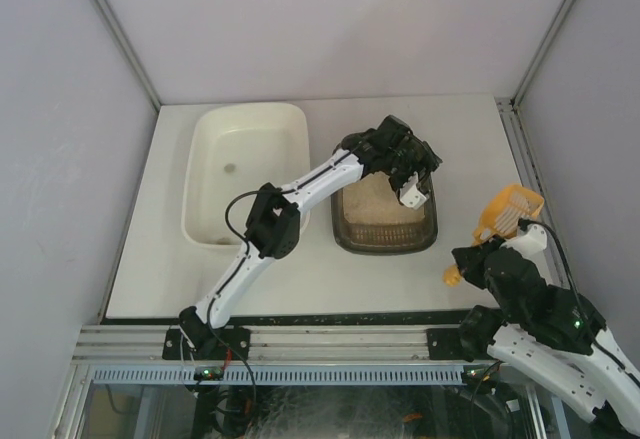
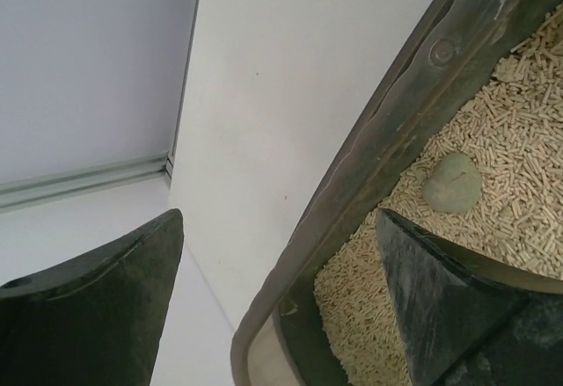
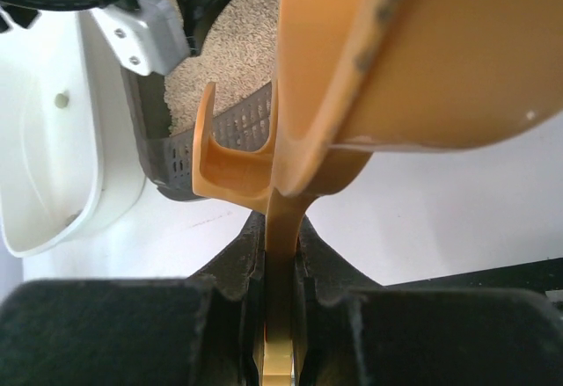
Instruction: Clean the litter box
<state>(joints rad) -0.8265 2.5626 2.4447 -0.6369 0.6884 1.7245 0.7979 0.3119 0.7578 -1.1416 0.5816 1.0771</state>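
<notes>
Litter box (image 1: 385,244) dark grey-brown, litter (image 1: 380,199) beige; tub (image 1: 200,189) white; scoop (image 1: 505,211) orange; lump (image 2: 452,182) pale green.

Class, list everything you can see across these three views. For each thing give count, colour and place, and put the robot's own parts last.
litter box: one, dark grey-brown, middle of the table
litter: beige pellets, inside the litter box
grey-green lump: one, on the litter near the rim
white tub: one, left of the litter box
small lumps: two, greyish, on the tub's floor
scoop: one, orange, above the table's right edge
table: one, white
left arm: one, black and white, reaching over the litter box
right arm: one, black and white, near right corner
left gripper: one, black, open, astride the box's rim
right gripper: one, black, shut on the scoop's handle
</notes>
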